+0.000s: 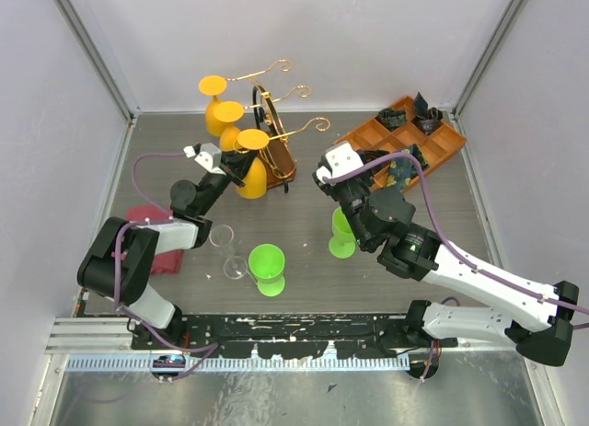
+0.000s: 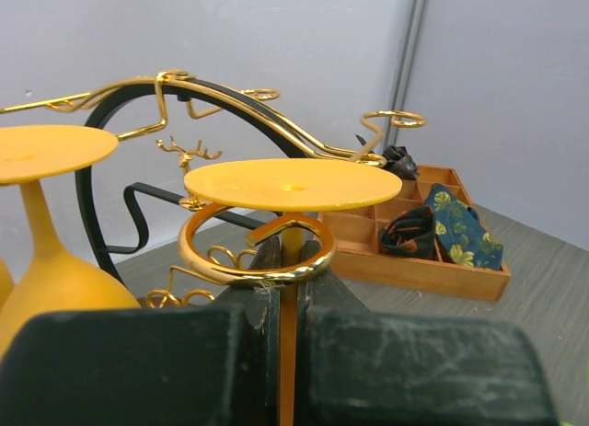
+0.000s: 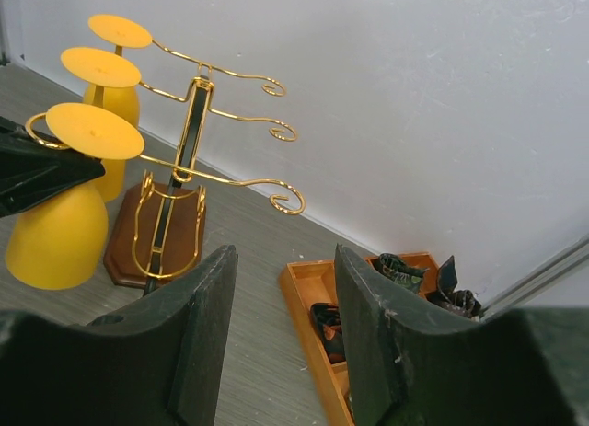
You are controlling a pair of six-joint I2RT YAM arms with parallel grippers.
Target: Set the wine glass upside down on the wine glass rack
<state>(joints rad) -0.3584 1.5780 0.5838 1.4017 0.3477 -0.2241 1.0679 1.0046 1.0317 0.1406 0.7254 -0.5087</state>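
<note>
1. Surface: grey wood-grain table [image 1: 304, 182], with plain white walls on three sides.
2. The gold wire wine glass rack with a dark hoop and brown wooden base [image 1: 281, 155] stands at upper centre of the top view.
3. Three opaque yellow wine glasses hang bowl-down on the rack's left arms. The nearest yellow wine glass [image 2: 285, 182] has its stem inside the gold ring at the arm's end, with its flat foot above the ring.
4. Left gripper [image 2: 290, 260]: its fingers are closed on the stem of that nearest glass, just below the ring.
5. Right gripper [image 3: 283, 260]: its fingers are spread with nothing between them. It points toward the rack from the right, well apart from it.
6. An orange compartment tray [image 1: 457, 150] holding dark patterned cloth items sits at upper right.
7. One green wine glass [image 1: 267, 265] stands at lower centre. A second green glass [image 1: 342, 233] is partly hidden by the right arm.
</note>
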